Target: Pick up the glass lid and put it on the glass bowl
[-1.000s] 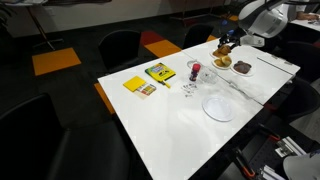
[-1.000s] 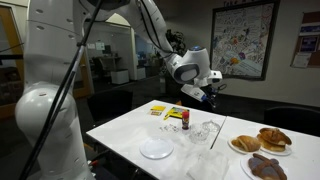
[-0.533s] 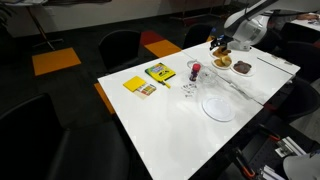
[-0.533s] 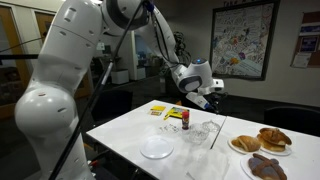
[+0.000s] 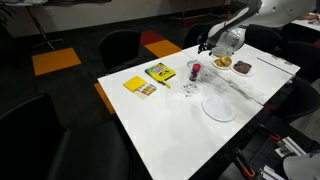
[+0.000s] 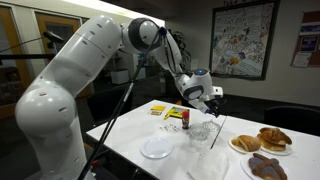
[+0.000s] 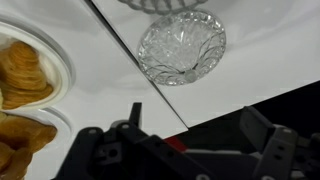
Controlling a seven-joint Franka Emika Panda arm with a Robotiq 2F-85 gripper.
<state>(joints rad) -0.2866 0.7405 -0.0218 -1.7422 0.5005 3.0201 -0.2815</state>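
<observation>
The robot's hand (image 6: 213, 101) hangs in the air above the far edge of the white surface (image 5: 160, 120), its two dark fingers (image 7: 100, 152) standing wide apart with nothing between them (the wrist view shows an empty gap and the surface's edge below it). The small clear cut-glass bowl (image 7: 181, 45) stands on the surface at the top edge of the wrist view, upright and uncovered; in an exterior view it sits below the hand (image 6: 203, 132), not touching it. The flat pale round empty plate (image 5: 218, 108) lies flat on the surface apart from the bowl, nearer the close edge, and shows in both exterior views (image 6: 156, 148). A small red-capped bottle (image 6: 185, 118) stands just beside the bowl. Plates of golden pastries (image 6: 272, 138) sit near the bowl at one end of the surface, and they fill the left side of the wrist view (image 7: 25, 75). A yellow box (image 5: 157, 71) lies well apart from the empty plate, toward the other end.
</observation>
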